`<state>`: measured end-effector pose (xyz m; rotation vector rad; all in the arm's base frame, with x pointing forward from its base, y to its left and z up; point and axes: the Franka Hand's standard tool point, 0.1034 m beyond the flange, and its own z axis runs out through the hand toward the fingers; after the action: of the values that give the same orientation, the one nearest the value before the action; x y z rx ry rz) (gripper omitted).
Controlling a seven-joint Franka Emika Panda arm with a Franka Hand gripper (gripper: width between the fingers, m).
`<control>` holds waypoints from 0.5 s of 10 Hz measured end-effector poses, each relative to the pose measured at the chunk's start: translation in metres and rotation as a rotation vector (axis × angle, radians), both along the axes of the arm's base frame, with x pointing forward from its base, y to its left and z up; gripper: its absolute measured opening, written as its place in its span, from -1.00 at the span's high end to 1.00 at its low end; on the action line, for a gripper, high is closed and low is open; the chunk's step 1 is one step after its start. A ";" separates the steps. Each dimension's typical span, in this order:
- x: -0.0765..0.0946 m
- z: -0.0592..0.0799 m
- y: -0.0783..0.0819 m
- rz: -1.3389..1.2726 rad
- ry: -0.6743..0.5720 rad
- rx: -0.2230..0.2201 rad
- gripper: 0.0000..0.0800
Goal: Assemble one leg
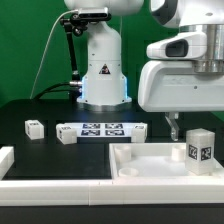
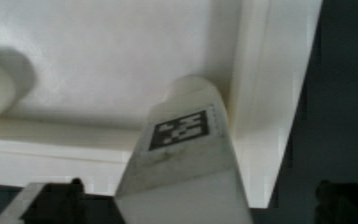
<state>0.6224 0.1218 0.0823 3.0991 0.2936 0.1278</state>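
Note:
A leg, a small white block with a black-and-white tag, stands upright on the large white tray-like piece at the exterior view's right. My gripper hangs just above and around it, jaws open and empty. In the wrist view the leg lies between my two dark fingertips, with a gap on each side. My gripper is not touching it. The leg sits near the tray's raised rim.
Two more white legs lie on the dark table at the exterior view's left, next to the marker board. Another white part shows at the left edge. The robot base stands at the back.

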 end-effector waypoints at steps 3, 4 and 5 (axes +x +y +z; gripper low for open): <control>0.001 -0.002 -0.005 0.119 0.000 -0.016 -0.62; 0.001 -0.002 -0.006 0.124 -0.001 -0.018 -0.62; 0.001 -0.002 -0.006 0.124 -0.001 -0.018 -0.62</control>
<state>0.6231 0.1161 0.0808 3.0618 0.4835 0.1278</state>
